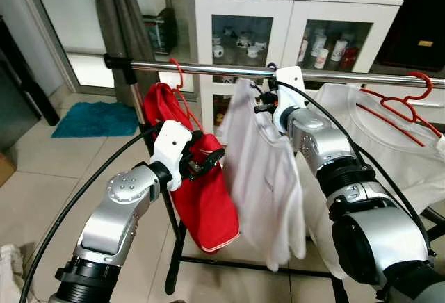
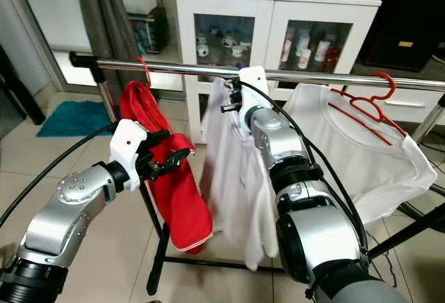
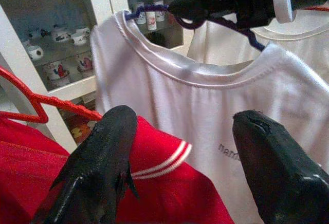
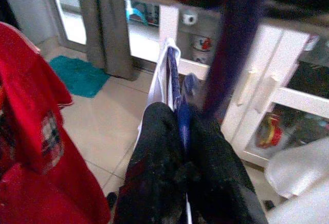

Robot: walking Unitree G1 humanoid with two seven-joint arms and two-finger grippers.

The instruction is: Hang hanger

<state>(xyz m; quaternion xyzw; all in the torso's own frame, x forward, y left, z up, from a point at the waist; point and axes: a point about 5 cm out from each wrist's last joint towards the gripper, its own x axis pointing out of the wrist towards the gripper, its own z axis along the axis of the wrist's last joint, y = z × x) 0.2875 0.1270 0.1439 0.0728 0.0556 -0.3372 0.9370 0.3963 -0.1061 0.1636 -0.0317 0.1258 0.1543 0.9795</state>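
Right claw (image 4: 182,147) clamped on a dark blue plastic hanger (image 4: 181,113) carrying a white cotton T-shirt (image 1: 261,178), seemingly just under the shiny steel clothes rail (image 1: 208,69), left claw (image 3: 180,167) spread apart beside a red shirt (image 1: 198,199).

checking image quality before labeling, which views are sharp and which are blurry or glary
Left eye view: sharp, evenly lit, with glare along the metal rail. Right eye view: much the same. Left wrist view: soft, the left gripper out of focus in front of the white shirt. Right wrist view: dim and blurriest, the right gripper shut on the blue hanger.
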